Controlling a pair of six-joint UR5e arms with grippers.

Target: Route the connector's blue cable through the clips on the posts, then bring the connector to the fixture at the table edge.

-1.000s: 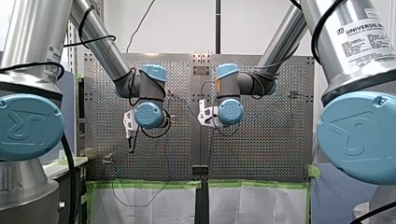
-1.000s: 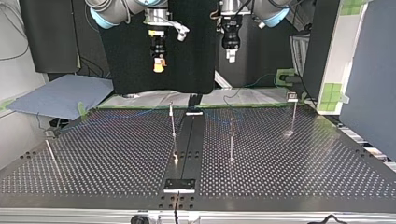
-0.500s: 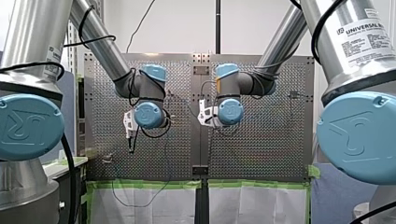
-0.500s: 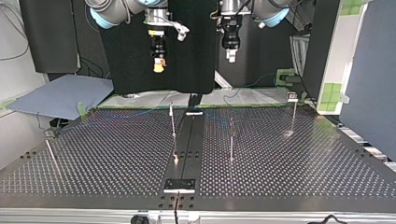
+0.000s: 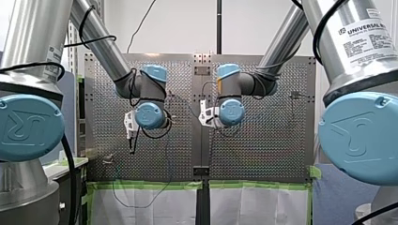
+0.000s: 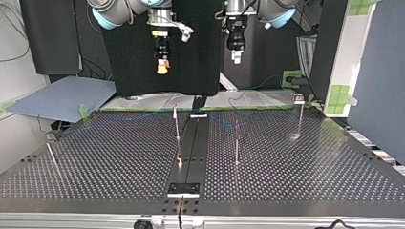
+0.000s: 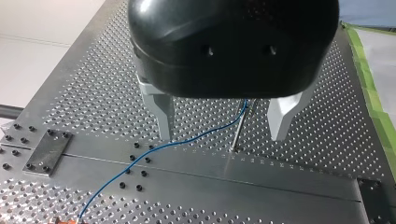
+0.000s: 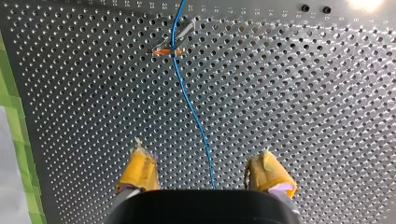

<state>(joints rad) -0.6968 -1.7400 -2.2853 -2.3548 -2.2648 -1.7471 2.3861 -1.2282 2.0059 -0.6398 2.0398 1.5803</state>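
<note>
In the top view, a blue cloth (image 6: 62, 98) lies far left, off the table (image 6: 310, 167). Next is a thin post (image 6: 49, 155) near the table's left edge. My right gripper (image 6: 162, 69) hangs high over the far side, its yellow pads (image 8: 137, 170) spread apart, holding nothing. Below it the blue cable (image 8: 189, 102) lies on the table and runs between the pads, with a small orange piece (image 8: 163, 50) on it; I cannot tell if that is a clip or the connector. A second post (image 6: 176, 125) stands just left of the dark strip (image 6: 193, 143) down the middle, and a third post (image 6: 236, 143) just right of it. My left gripper (image 6: 235, 58) hangs high too, its fingers (image 7: 163, 116) spread apart and empty; the third post stands below, between them, and the cable goes past it. At the right is a fourth post (image 6: 300, 119) with a clip (image 6: 298, 99) on top. Green tape (image 6: 143, 106) lines the far edge. A small plate (image 6: 184, 189) sits at the strip's near end. I count four posts, two grippers, one cable, one strip.
</note>
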